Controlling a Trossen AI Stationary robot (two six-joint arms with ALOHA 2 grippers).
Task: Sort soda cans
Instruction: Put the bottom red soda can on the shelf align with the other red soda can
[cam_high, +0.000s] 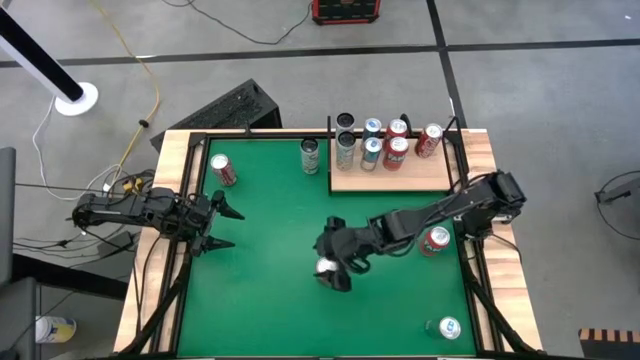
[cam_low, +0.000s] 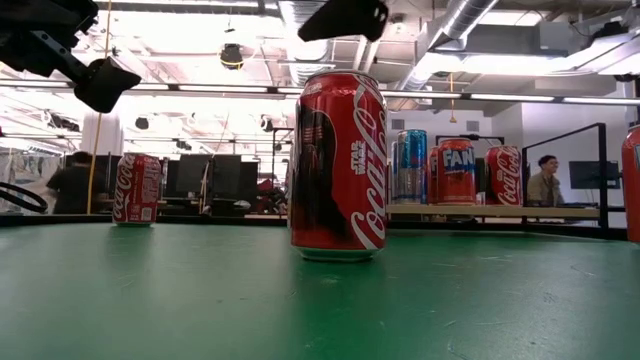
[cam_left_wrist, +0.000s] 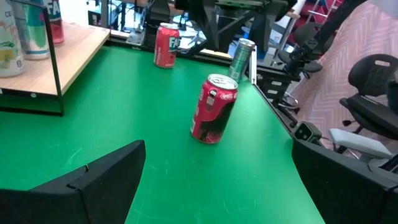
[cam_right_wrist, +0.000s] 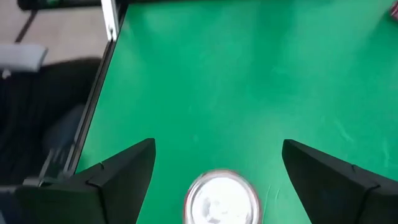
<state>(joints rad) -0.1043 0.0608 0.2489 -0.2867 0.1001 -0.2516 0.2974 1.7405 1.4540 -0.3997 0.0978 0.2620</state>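
Note:
A red soda can (cam_low: 338, 165) stands upright on its base in the middle of the green table (cam_high: 270, 300); its silver top (cam_right_wrist: 222, 198) shows in the right wrist view. My right gripper (cam_right_wrist: 217, 149) hangs open just above it, one finger on either side, touching nothing. One fingertip (cam_low: 345, 18) shows clear above the can's top. My left gripper (cam_high: 233, 229) waits open at the table's left edge, facing that can (cam_left_wrist: 213, 109).
A wooden tray (cam_high: 400, 178) at the back right carries several cans. Loose cans stand on the table: a red one (cam_high: 222, 170) at the far left, a grey one (cam_high: 310, 155) at the far middle, a red one (cam_high: 436, 240) under my right arm, a teal one (cam_high: 448, 328) near right.

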